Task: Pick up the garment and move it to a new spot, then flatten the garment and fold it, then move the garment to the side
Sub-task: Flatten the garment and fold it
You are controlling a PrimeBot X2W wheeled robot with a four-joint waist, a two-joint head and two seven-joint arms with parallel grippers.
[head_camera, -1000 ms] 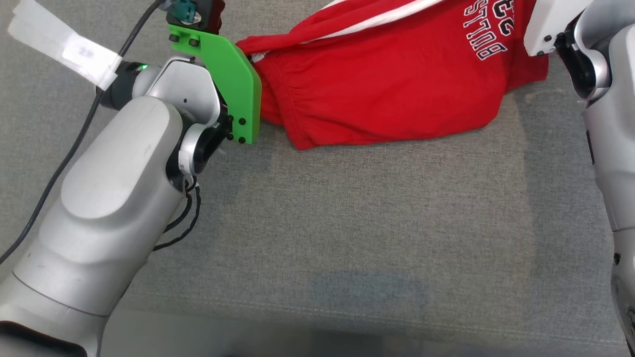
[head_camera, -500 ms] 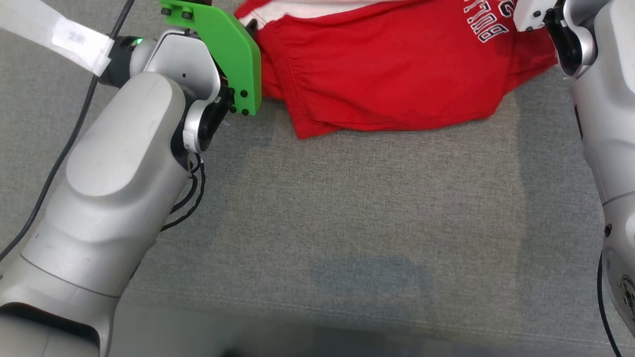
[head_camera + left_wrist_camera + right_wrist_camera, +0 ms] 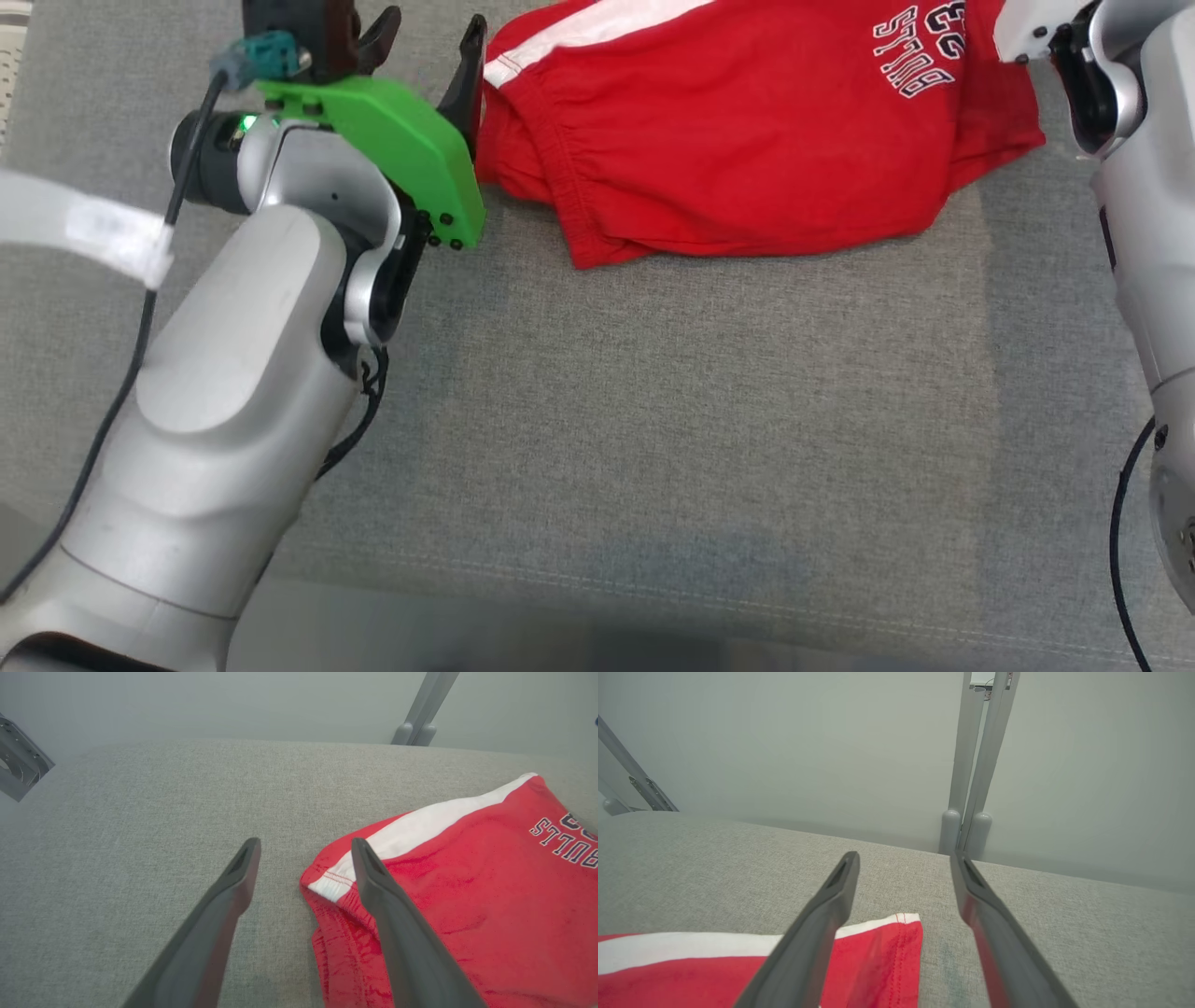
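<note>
Hovers with left gripper (image 3: 304, 844) and right gripper (image 3: 903, 856) spread empty at the red garment (image 3: 747, 159); risks a low retreat snagging and rumpling it.

A grey woven surface (image 3: 672, 420) is covering the whole work area in the head view. A stitched seam (image 3: 747, 607) is running across it low down, from about 8 o'clock to 4 o'clock. A slightly darker patch (image 3: 691, 551) is showing just above the seam at 6 o'clock. In the right wrist view a pale wall (image 3: 784, 742) is standing behind the surface. Two grey posts (image 3: 978, 833) are rising side by side against it at 1 o'clock, their rounded feet sitting just behind the far edge. A slanted metal bar (image 3: 637, 781) is leaning at 9 o'clock. In the left wrist view a metal bracket (image 3: 21, 765) is showing at 10 o'clock.
</note>
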